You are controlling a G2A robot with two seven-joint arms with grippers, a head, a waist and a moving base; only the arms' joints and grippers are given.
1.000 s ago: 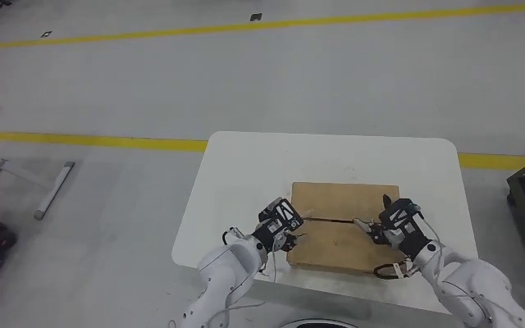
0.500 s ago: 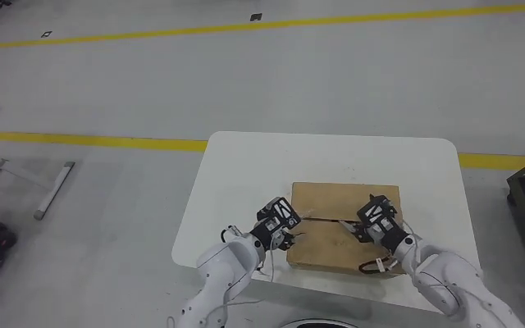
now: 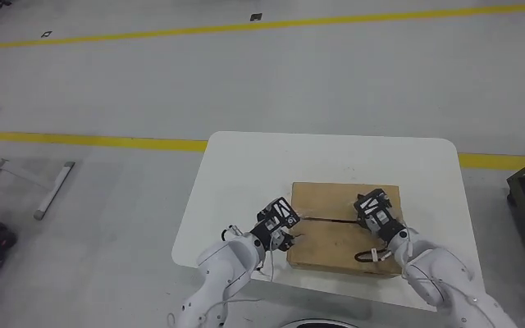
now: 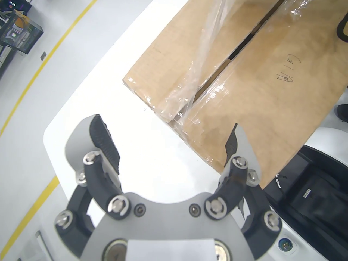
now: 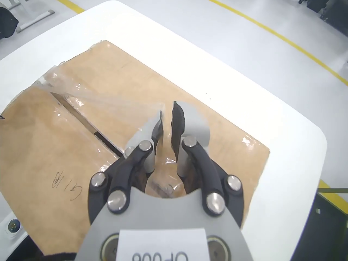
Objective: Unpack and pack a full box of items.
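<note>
A flat brown cardboard box (image 3: 344,201) lies on the white table (image 3: 246,180), its top flaps meeting at a dark seam (image 3: 328,220). A strip of clear tape (image 4: 206,42) stands lifted off the seam, still stuck at the box's left end. My right gripper (image 5: 167,112) is over the box top, shut on the free end of the clear tape (image 5: 108,99); in the top view it (image 3: 361,220) sits right of the seam's middle. My left gripper (image 4: 163,129) hangs open at the box's left edge (image 3: 291,236), holding nothing.
A black cable loop (image 3: 367,256) from the right arm lies on the box's near right part. The table's left and far parts are bare. A dark object (image 3: 517,193) stands on the floor past the table's right edge.
My right gripper has moved left along the box top, drawing the tape strip with it. The left gripper has stayed at the box's left edge.
</note>
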